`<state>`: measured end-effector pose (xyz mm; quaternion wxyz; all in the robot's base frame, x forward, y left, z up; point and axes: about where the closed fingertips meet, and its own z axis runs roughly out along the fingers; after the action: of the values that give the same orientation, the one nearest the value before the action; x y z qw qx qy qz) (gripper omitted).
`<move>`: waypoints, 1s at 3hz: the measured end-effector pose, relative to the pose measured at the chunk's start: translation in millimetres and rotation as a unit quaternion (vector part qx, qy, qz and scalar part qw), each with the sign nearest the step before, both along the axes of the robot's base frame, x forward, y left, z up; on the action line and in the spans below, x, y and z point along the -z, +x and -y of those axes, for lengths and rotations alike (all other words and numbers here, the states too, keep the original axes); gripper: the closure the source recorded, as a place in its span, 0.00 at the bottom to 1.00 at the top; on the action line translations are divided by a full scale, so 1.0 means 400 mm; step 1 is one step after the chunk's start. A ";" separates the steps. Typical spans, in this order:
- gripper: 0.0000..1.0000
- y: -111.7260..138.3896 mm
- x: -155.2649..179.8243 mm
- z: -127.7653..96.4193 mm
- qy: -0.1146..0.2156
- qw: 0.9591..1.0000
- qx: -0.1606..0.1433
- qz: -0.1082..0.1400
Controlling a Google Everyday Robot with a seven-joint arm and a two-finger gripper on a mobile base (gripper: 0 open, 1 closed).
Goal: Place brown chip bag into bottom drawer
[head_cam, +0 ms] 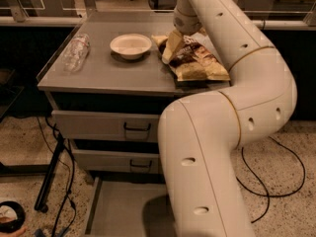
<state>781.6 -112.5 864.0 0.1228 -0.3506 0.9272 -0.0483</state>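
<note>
One brown chip bag (198,62) lying on the desk (113,75) just right of the white bowl (131,45), hand (172,46) at the bag's bowl-side edge, gripper open, not holding it, bottom drawer (118,211) open well below the bowl, plastic bottle (76,52) left of the bowl

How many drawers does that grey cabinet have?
3: upper drawer and middle drawer, both shut, black handles; bottom drawer pulled open. The gripper is up top at the brown chip bag.
</note>
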 end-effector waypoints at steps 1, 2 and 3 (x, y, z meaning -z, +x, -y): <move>0.00 0.028 0.068 0.000 -0.012 1.000 0.005 -0.011; 0.00 0.043 0.131 -0.009 -0.021 0.999 -0.001 -0.026; 0.19 0.061 0.139 -0.016 -0.018 1.000 -0.003 -0.016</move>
<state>806.2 -106.2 808.6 0.1021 -0.3561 0.9270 -0.0592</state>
